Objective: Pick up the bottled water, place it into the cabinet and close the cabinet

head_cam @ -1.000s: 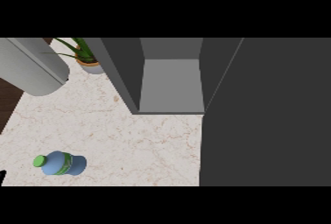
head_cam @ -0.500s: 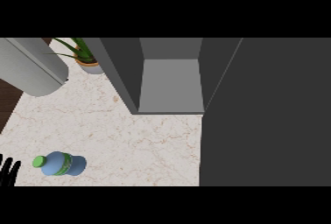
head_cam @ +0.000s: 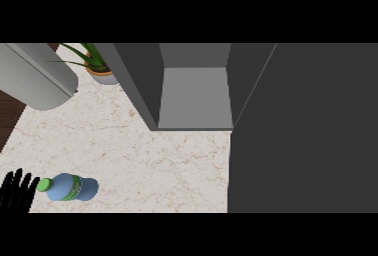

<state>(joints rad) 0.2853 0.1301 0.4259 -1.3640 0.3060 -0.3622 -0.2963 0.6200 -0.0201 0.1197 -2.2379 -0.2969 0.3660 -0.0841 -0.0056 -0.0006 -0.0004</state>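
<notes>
The bottled water (head_cam: pixel 71 187) stood upright on the bench (head_cam: pixel 148 165), green cap (head_cam: pixel 44 184) up, near the left hand (head_cam: pixel 18 192), which stood just beside it, fingers straight and holding nothing, possibly touching the cap, placed for a grasp. The cabinet (head_cam: pixel 196 95) stood open, well apart, ready to receive it.

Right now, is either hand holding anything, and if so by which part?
Nothing is held. The left hand is open, fingers straight, beside the bottled water, which stands on the counter. The right hand is out of view.
</notes>
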